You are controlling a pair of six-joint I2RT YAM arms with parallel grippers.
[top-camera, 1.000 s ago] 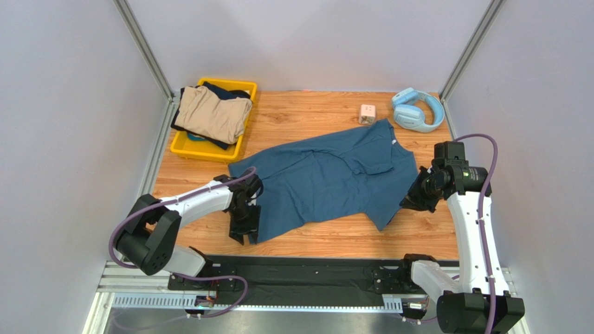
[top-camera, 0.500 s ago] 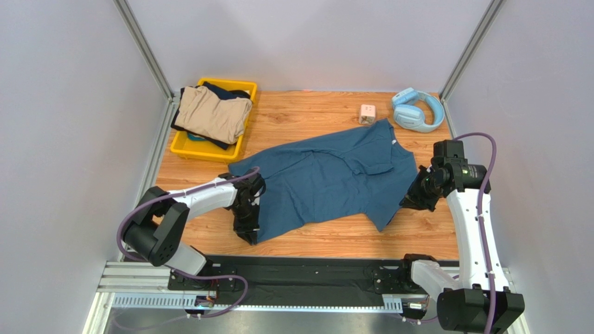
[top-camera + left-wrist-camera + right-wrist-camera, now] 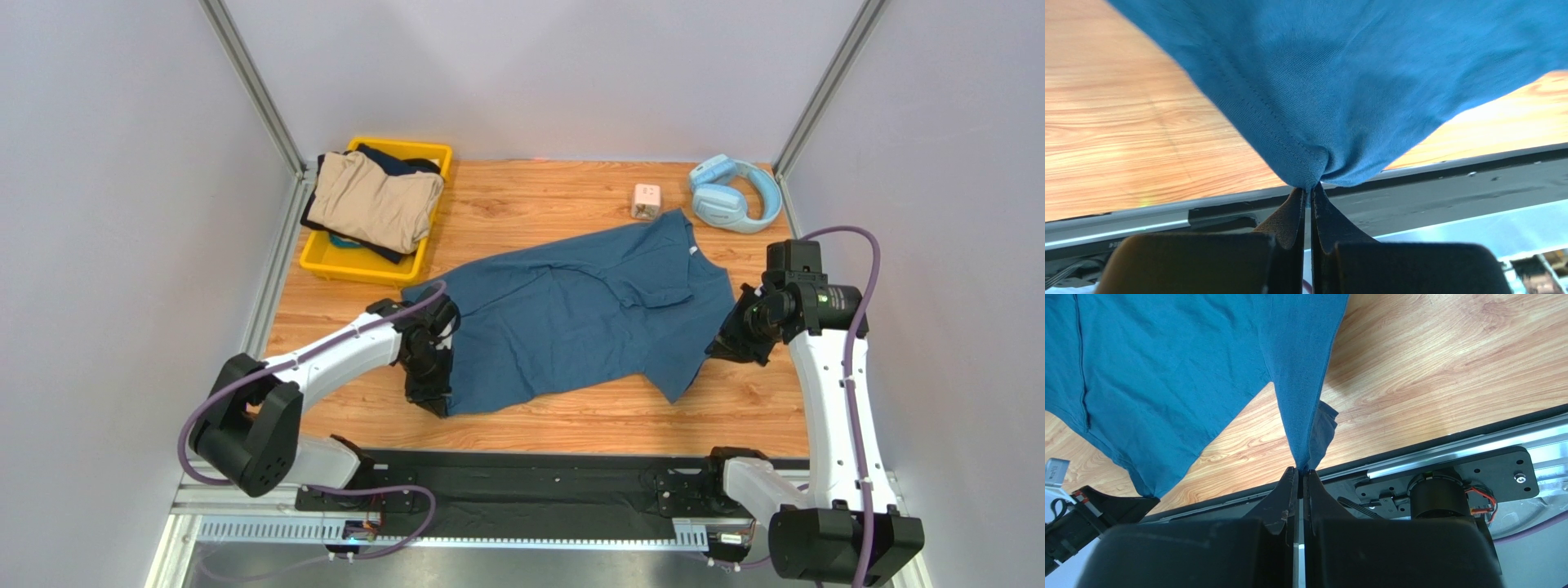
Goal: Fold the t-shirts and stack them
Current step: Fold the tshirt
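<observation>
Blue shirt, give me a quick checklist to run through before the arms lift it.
1. Left fingers pinching the blue shirt's near corner: ok.
2. Right fingers pinching its right edge: ok.
3. Shirt spread smooth: not ok, folds across the middle.
4. Headphones apart from the shirt: ok.
5. Small white box apart from the collar: cannot tell, very close.

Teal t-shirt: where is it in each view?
Top external: teal t-shirt spread mid-table.
Left wrist: teal t-shirt fills the top, corner pinched by left gripper.
Right wrist: teal t-shirt upper left, an edge pinched by right gripper.
Shared landmark: wooden tabletop.
</observation>
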